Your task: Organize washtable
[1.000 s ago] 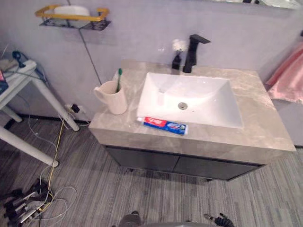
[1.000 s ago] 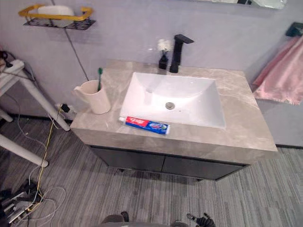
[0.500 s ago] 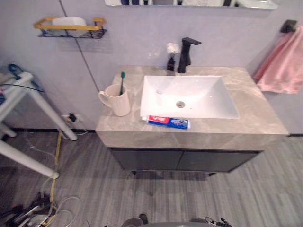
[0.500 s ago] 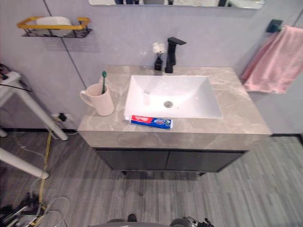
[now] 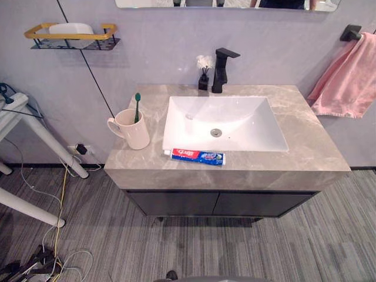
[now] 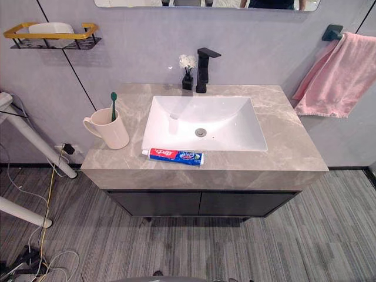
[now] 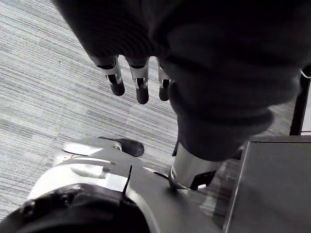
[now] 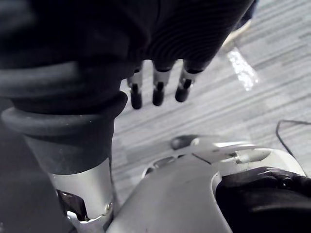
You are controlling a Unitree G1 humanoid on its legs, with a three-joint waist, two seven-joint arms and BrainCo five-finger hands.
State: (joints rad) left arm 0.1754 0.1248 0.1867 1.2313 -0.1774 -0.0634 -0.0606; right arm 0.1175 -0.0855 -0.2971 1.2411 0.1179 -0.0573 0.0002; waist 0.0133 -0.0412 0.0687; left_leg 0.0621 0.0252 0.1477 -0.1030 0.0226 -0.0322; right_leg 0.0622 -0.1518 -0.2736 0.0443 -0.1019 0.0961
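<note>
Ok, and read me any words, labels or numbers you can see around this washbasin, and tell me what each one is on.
Toothpaste tube: pale lettering on its red and blue side, too small and blurred to read.
Mug, pink towel, wall shelf: no print to be seen.

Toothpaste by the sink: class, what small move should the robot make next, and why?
Probably lift the left hand toward the toothpaste: it lies loose on the counter near its front edge, outside the cup holding the toothbrush, while that hand and the right hand hang open above the floor.
</note>
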